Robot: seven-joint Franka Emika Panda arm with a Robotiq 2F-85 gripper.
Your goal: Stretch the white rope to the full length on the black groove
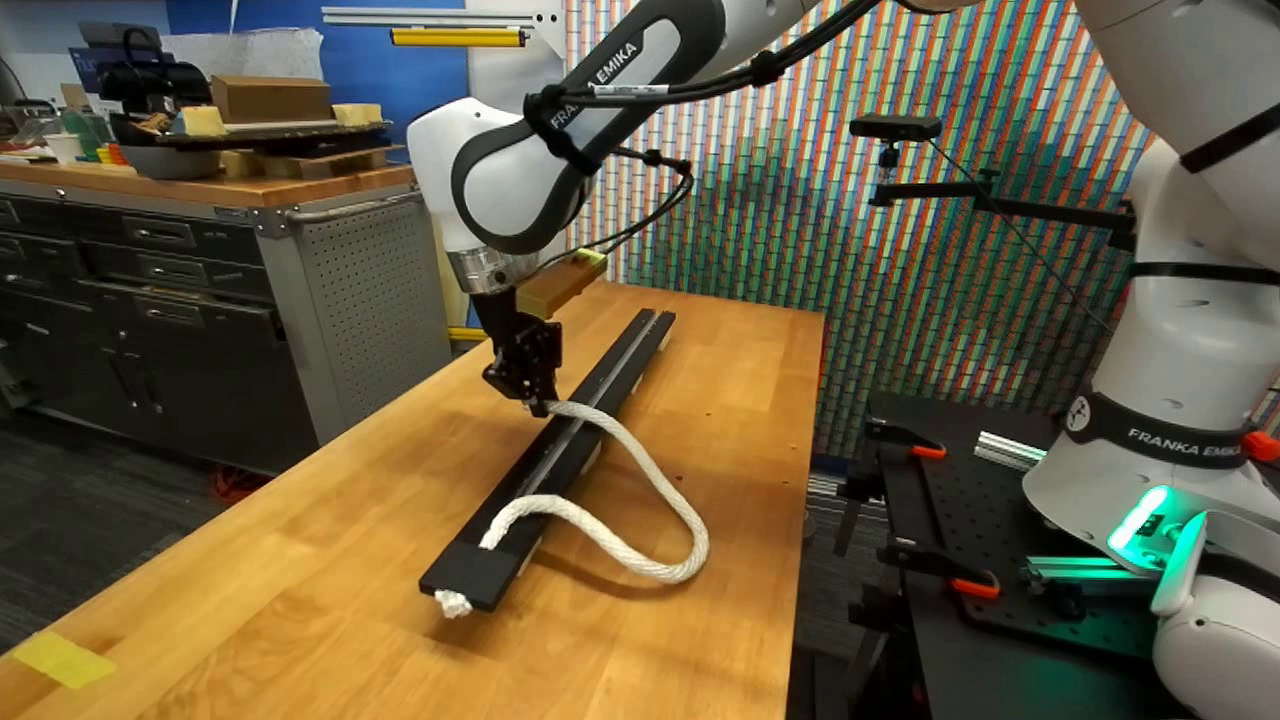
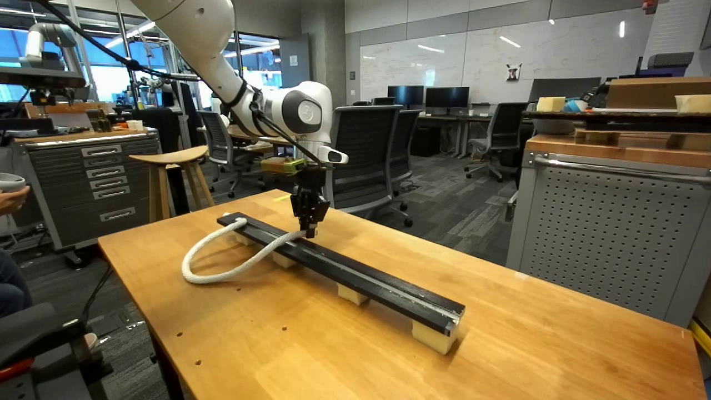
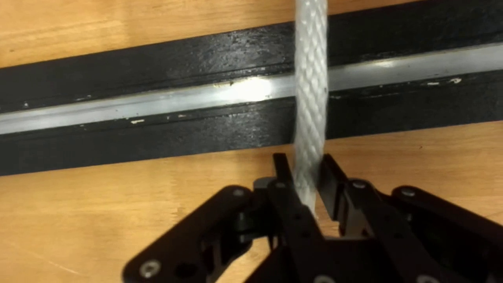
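Observation:
The black groove (image 1: pixel 608 388) is a long black bar with a grey lengthwise channel. It also shows in an exterior view (image 2: pixel 377 287) and the wrist view (image 3: pixel 177 63). The white rope (image 1: pixel 652 472) has one end at the bar's near end, where a white tip pokes out. From there it loops off the bar's side over the table; the loop also shows in an exterior view (image 2: pixel 253 260). In the wrist view the rope (image 3: pixel 310 78) crosses over the channel. My gripper (image 3: pixel 302 165) is shut on the rope's free end, beside the bar and above the tabletop.
The bar rests on several pale blocks (image 2: pixel 436 338) on the wooden table (image 1: pixel 380 520). The robot's base stands on a black stand (image 1: pixel 960 640) beside the table. A grey cabinet (image 2: pixel 616 239) and a black chair (image 2: pixel 361 155) stand past the table's edge.

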